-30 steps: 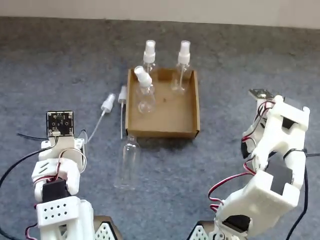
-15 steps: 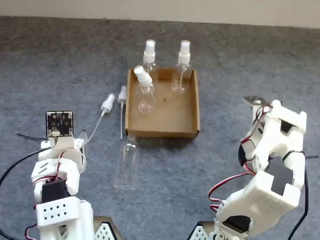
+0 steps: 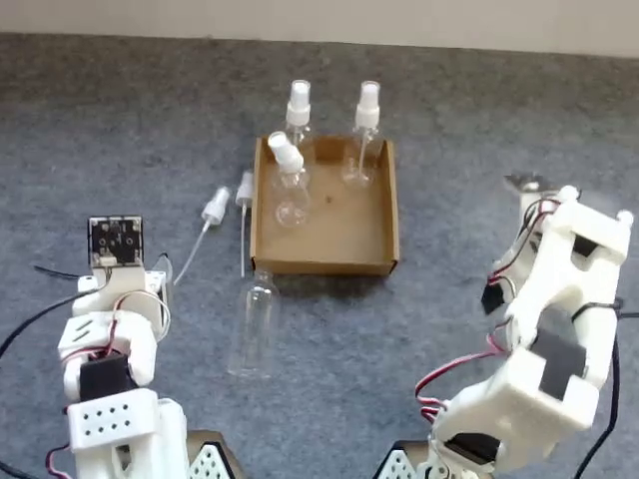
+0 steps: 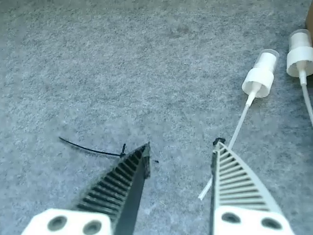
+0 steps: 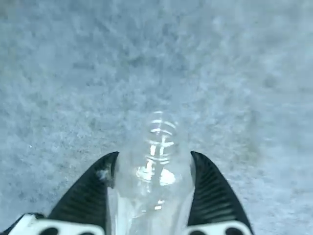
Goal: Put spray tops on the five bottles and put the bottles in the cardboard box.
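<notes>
Grey carpet covers the bench (image 3: 150, 120). The cardboard box (image 3: 339, 239) holds three topped bottles: a far-left bottle (image 3: 299, 112) and a far-right bottle (image 3: 366, 125) upright at its far wall, and a tilted bottle (image 3: 289, 185) by its left wall. A bare bottle (image 3: 257, 317) lies on the bench just outside the box's near-left corner. The outer spray top (image 3: 215, 207) and inner spray top (image 3: 244, 188) lie loose left of the box, the inner one just beside it. The left claw (image 4: 181, 145) is spread wide, empty, left of the box, with the outer top's tube end at one finger. A black cable tie (image 4: 90, 147) lies by it. The right claw (image 5: 154, 157), right of the box, is clamped around a clear, topless held bottle (image 5: 160, 139).
</notes>
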You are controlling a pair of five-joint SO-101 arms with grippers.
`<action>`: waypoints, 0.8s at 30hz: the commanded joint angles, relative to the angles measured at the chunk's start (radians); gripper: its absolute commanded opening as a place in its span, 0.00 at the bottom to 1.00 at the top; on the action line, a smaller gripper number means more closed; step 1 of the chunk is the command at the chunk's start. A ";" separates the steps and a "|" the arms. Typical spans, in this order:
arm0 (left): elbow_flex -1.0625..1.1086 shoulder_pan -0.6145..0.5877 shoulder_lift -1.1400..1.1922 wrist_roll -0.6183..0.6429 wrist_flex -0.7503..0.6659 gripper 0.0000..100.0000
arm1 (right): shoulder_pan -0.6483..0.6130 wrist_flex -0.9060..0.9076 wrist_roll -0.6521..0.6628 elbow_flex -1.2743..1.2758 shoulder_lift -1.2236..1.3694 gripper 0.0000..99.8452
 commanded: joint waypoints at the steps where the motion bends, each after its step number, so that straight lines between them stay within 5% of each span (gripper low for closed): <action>1: -0.249 0.042 0.159 -0.005 0.121 0.19 | -0.076 0.004 -0.072 -0.030 -0.271 0.00; 13: -1.159 0.186 1.106 -0.098 0.500 0.19 | -0.355 -0.073 -0.186 0.489 -1.020 0.00; 18: -1.339 0.251 1.244 -0.124 0.666 0.19 | -0.432 -0.077 -0.281 0.481 -1.148 0.00; 24: -1.428 0.277 1.300 -0.126 0.559 0.19 | -0.515 -0.058 -0.313 0.438 -1.107 0.00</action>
